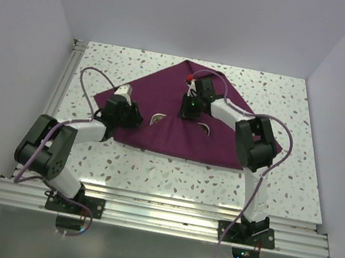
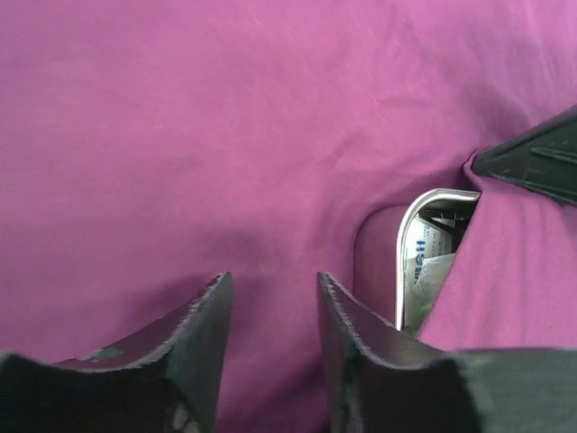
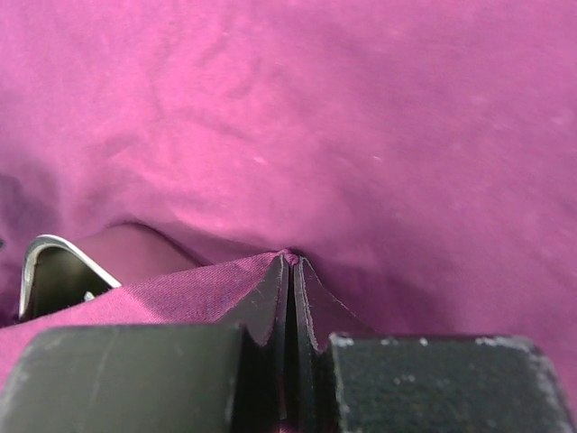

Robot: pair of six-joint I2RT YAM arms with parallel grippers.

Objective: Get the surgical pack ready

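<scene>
The surgical pack is a plum-maroon drape (image 1: 178, 96) spread over the middle of the table and folded over a steel tray. Two tray corners (image 1: 156, 118) peek out from under it. My left gripper (image 1: 136, 117) is open and empty, low over the drape's left part (image 2: 225, 135). In the left wrist view (image 2: 270, 281) a tray corner (image 2: 410, 225) with a printed packet (image 2: 424, 262) inside shows to its right. My right gripper (image 1: 189, 113) is at the drape's middle, shut on a pinched fold of the fabric (image 3: 180, 293), as the right wrist view (image 3: 290, 262) shows.
The speckled table (image 1: 282, 188) is bounded by white walls on three sides and an aluminium rail (image 1: 164, 216) at the near edge. A tray corner (image 3: 45, 257) shows at the left of the right wrist view. A black finger of the right gripper (image 2: 532, 162) reaches into the left wrist view.
</scene>
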